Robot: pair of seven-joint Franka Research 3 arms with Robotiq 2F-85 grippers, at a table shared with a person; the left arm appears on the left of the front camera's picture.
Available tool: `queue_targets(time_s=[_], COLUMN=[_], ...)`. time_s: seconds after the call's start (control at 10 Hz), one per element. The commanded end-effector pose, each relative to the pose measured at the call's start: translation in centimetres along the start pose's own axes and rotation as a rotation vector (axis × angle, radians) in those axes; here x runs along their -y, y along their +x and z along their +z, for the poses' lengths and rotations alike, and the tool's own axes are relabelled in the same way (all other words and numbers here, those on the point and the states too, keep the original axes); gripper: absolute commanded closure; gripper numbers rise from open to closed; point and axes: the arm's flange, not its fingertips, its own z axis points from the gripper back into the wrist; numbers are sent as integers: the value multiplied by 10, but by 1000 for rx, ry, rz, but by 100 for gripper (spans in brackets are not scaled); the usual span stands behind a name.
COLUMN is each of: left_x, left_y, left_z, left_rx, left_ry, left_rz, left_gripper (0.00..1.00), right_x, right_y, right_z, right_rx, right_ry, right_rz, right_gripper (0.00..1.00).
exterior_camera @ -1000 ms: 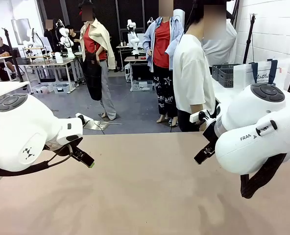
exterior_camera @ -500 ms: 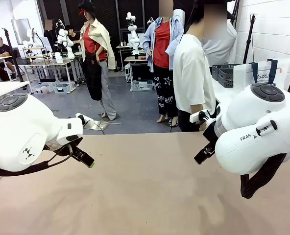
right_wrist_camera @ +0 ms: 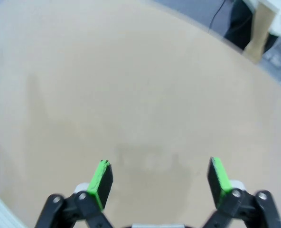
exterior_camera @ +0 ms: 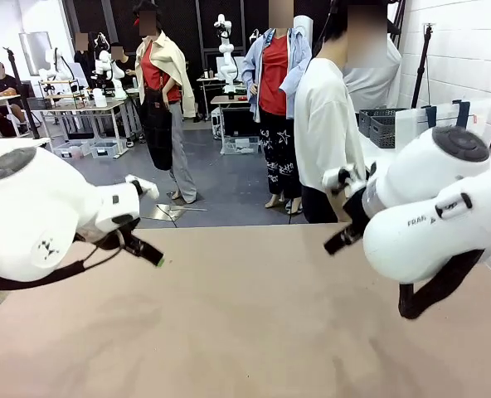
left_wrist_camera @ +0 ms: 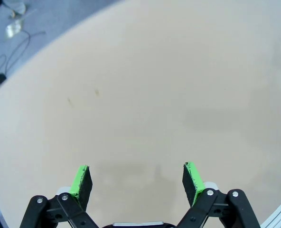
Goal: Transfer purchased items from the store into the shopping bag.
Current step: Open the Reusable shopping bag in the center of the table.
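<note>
The store, a dark grey lattice basket [exterior_camera: 381,126], stands on a side table at the far right, behind the person. Beside it is the translucent white shopping bag [exterior_camera: 412,128] with dark blue handles, partly hidden by my right arm. The purchased items are out of view. My left gripper [exterior_camera: 150,253] hangs above the left of the tan table [exterior_camera: 245,315]; in the left wrist view this gripper [left_wrist_camera: 135,178] is open over bare tabletop. My right gripper [exterior_camera: 338,240] hovers over the table's right side; the right wrist view has it [right_wrist_camera: 159,178] open too, holding nothing.
A person in a white shirt [exterior_camera: 327,124] stands at the table's far edge, right of centre. Beyond the far edge is grey floor, with cables and other work tables farther back.
Both arms have lifted a little, and each gripper has moved slightly up. The jaws have stayed open.
</note>
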Motion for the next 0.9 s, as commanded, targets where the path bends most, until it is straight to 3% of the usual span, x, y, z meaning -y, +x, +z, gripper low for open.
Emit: queue_targets(time_s=[0.0, 0.2, 0.4, 0.6, 0.8], left_x=[-27, -68, -111, -156, -199], left_y=[10, 11, 6, -3, -20], left_z=[39, 63, 81, 93, 90], left_rx=[145, 185, 200, 185, 163], left_ry=[-6, 95, 217, 294, 301], left_rz=[31, 48, 75, 204, 374], left_gripper=[0, 0, 0, 0, 0], right_x=[17, 68, 127, 184, 234], right_y=[34, 67, 77, 67, 45], right_z=[29, 65, 84, 102, 104], right_rx=[163, 272, 301, 329, 325], right_ry=[-91, -202, -319, -367, -503], right_rz=[-94, -239, -381, -548, -739], right_gripper=[0, 0, 0, 0, 0])
